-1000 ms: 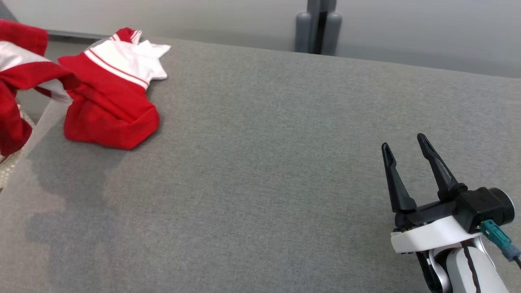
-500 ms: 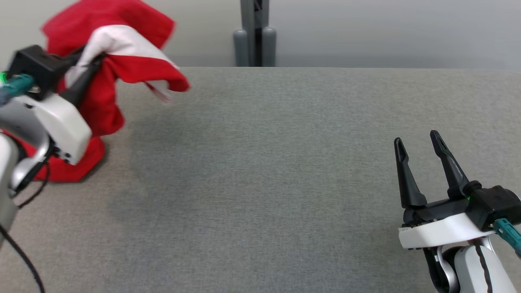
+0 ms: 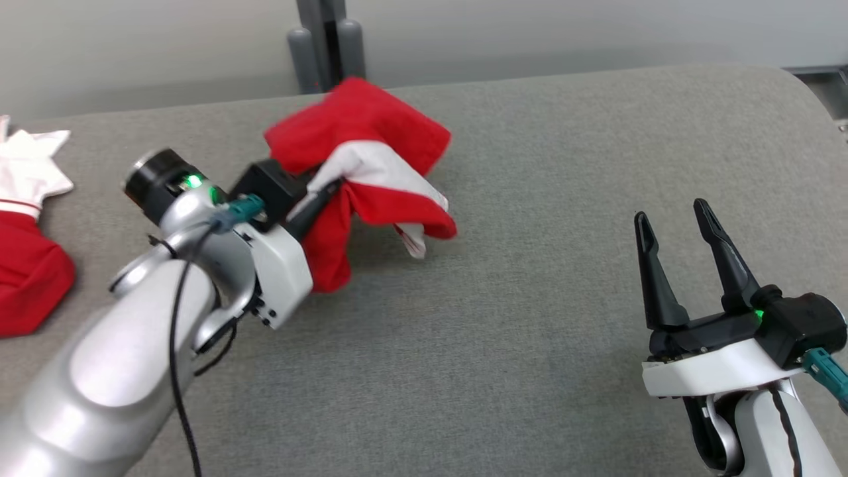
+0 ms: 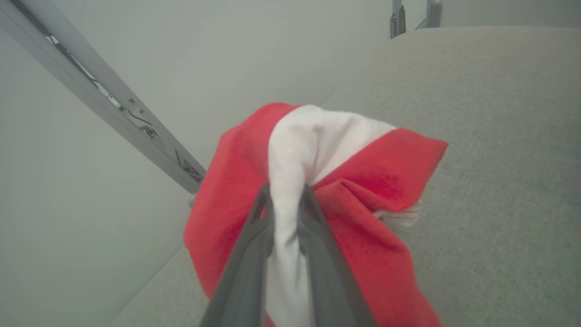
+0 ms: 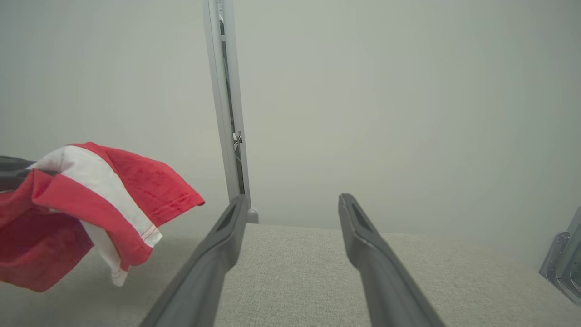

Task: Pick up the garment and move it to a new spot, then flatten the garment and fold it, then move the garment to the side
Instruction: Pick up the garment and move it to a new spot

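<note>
Because our left claw point(image 3: 333, 189) clamps the limp red-and-white cloth garment point(image 3: 371, 126), that claw should lay it on the table and let go.

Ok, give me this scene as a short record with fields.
held garment: red and white, bunched, hanging from the left end effector
left end effector: shut on a white fold of the held garment
right end effector: open, nothing between its fingers, above the grey surface
second garment: red and white, on the surface at the head view's left edge
task stage: garment picked up, not yet flattened or folded
</note>
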Motion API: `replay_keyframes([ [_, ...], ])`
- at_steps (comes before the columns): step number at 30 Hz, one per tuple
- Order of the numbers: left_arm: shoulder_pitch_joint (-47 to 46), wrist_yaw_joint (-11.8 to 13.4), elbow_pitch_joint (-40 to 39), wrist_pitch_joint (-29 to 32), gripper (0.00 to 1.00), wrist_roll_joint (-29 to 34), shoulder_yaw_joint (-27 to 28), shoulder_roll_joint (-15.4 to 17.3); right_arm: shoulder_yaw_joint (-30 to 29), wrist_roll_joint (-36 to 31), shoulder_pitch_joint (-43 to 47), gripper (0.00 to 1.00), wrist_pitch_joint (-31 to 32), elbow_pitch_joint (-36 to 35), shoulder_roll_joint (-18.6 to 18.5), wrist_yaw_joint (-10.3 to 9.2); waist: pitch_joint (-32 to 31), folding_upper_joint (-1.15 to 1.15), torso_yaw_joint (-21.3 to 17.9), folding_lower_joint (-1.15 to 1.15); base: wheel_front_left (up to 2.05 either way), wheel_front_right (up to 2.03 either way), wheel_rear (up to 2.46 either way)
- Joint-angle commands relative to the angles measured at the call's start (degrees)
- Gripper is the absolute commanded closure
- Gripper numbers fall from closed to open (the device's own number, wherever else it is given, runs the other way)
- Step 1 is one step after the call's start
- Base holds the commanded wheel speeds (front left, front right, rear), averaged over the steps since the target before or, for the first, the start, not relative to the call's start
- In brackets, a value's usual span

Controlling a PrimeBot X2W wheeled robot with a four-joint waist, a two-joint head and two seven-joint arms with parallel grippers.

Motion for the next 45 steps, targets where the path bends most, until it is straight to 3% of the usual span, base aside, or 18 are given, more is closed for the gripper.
replay_keyframes([
  [1, 0.14, -0.12, 1.88, -0.62, 1.0, 0.64, -1.17, -0.56, 0.08, 0.53, -0.65, 0.0, -0.28, -0.36, -0.34, 0.01, 1.65, 0.0, -1.79, 0.0, 0.0, 0.0, 0.0],
  [11, -2.74, -0.42, 19.55, -6.5, 1.0, -1.56, -9.01, -8.52, 0.78, 1.13, -2.0, 0.0, -0.28, -1.28, -0.32, 0.01, 5.64, 0.0, -5.98, 0.0, 0.0, 0.0, 0.0],
  [21, -4.27, -0.45, 28.19, -11.37, 1.0, -5.01, -12.61, -11.42, 0.34, 1.16, -1.53, 0.0, -0.29, -1.23, -0.32, 0.01, 5.74, 0.0, -5.85, 0.0, 0.0, 0.0, 0.0],
  [23, -4.4, -0.46, 29.24, -12.99, 0.24, -5.46, -12.65, -12.25, 0.29, 1.07, -1.29, 0.0, -0.29, -0.99, -0.32, 0.01, 5.23, 0.0, -5.33, 0.0, 0.0, 0.0, 0.0],
  [24, -4.31, -0.46, 29.83, -13.74, 0.0, -5.74, -12.63, -12.61, 0.31, 1.13, -1.18, 0.0, -0.29, -0.86, -0.33, 0.01, 4.91, 0.0, -5.08, 0.0, 0.0, 0.0, 0.0],
  [34, -0.43, -0.3, 30.25, -19.62, 0.0, -10.22, -10.01, -15.29, 0.64, 1.23, 0.58, 0.0, -0.29, 0.65, -0.33, 0.01, -0.55, 0.0, -1.94, 0.0, 0.0, 0.0, 0.0],
  [45, 10.03, 4.02, 26.71, -20.9, 0.0, -19.45, -2.63, -13.96, 1.45, 1.06, 2.73, 0.0, -0.29, 1.85, -0.34, 0.01, -5.76, 0.0, -0.06, 0.0, 0.0, 0.0, 0.0],
])
